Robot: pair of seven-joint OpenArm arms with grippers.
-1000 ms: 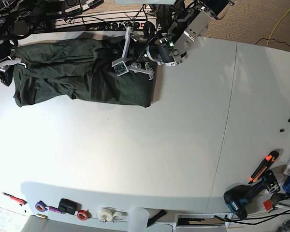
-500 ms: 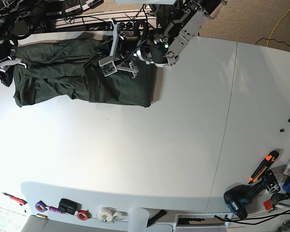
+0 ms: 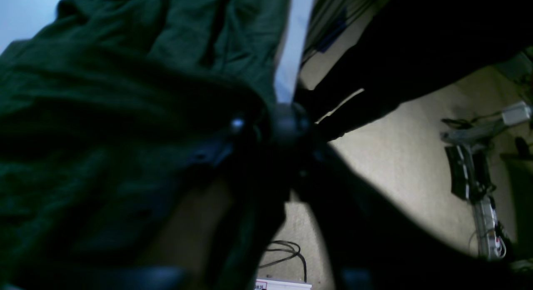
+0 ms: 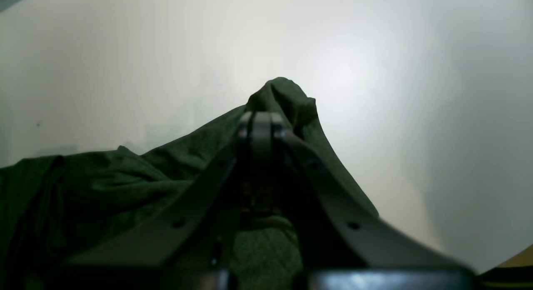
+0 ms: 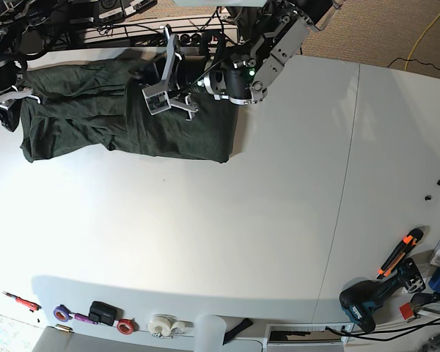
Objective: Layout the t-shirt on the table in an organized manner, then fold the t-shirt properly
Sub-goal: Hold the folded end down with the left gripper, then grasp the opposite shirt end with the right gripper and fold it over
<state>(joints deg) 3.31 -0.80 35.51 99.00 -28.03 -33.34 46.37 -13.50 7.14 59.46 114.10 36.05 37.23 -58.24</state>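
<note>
My left gripper (image 5: 161, 92) has travelled left over the t-shirt (image 5: 81, 117), its opening indiscernible. My right gripper (image 4: 260, 125) stays shut but empty. Garment lies far-left on the surface (image 5: 242, 220): soft, light; take edges.

Beyond the far edge of the work surface we see a tan carpeted floor (image 5: 396, 29) in the upper right of the base view, with a yellow cable (image 5: 424, 33) trailing across it. In the upper left of that view a power strip (image 5: 161, 33) and a tangle of black cables (image 5: 95, 18) lie along the edge. In the left wrist view the same beige floor (image 3: 399, 165) appears at right, lit brightly, with a white power strip (image 3: 487, 227) at lower right and a looped black cord (image 3: 287, 250) near the bottom centre.
</note>
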